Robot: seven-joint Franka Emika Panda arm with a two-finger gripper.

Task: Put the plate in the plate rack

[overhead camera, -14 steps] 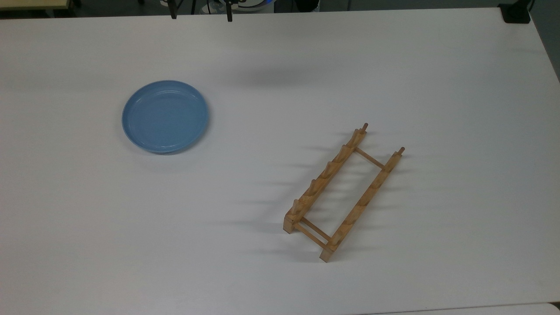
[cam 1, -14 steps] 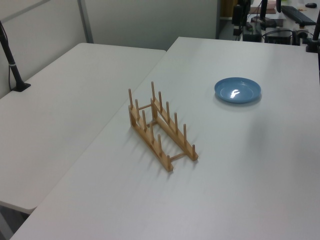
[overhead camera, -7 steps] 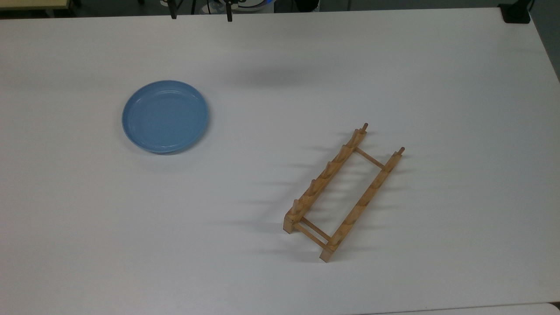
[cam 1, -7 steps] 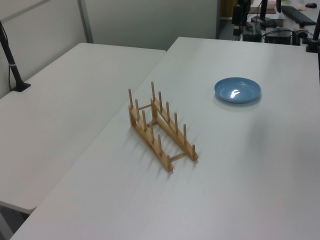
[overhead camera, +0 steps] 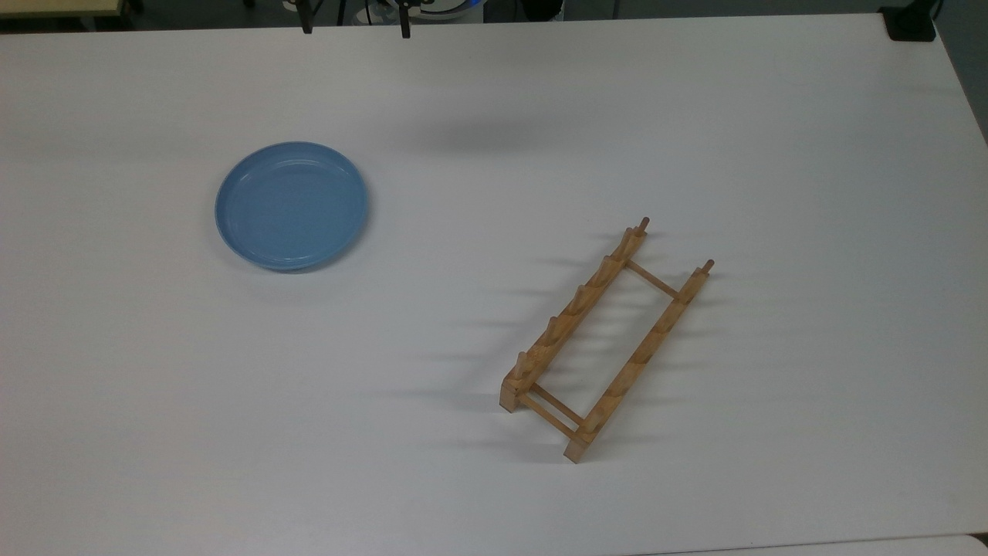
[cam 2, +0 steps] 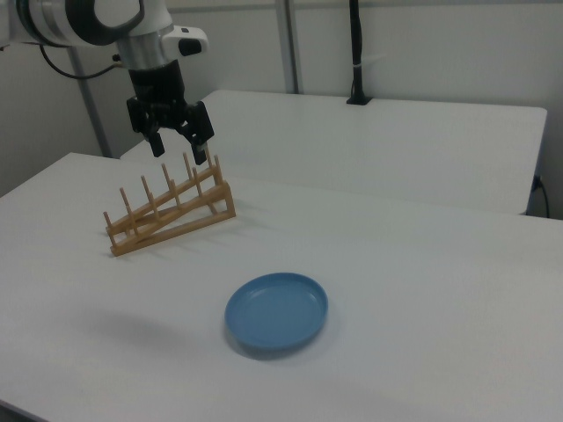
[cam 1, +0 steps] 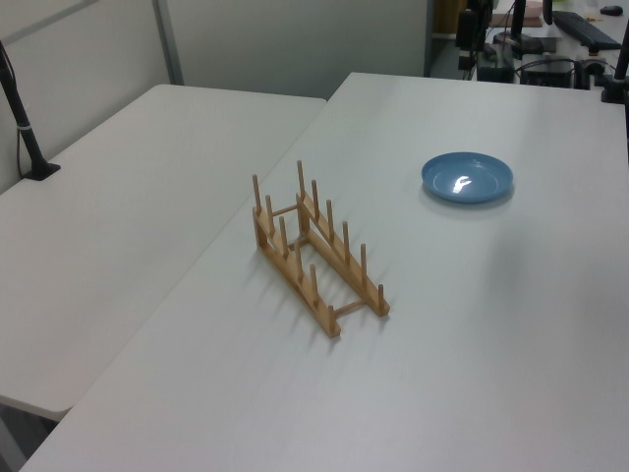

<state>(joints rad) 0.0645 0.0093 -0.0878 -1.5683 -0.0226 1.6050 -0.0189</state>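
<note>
Top view: a glossy light-blue plate (overhead camera: 292, 205) lies flat in the upper left of the frame on a white surface (overhead camera: 478, 93), well apart from the wooden plate rack (overhead camera: 606, 340), which stands slantwise at lower right, its slots unfilled.

Left view: the plate rack (cam 1: 316, 254) sits mid-frame, pegs upright; the plate (cam 1: 468, 178) rests at upper right. A second white table (cam 1: 108, 246) adjoins along the left.

Right view: the plate (cam 2: 276, 312) lies low in the centre, the plate rack (cam 2: 169, 213) at left. The robot arm's black pincer (cam 2: 179, 155) hangs in the upper left, fingers spread wide, holding nothing.
</note>
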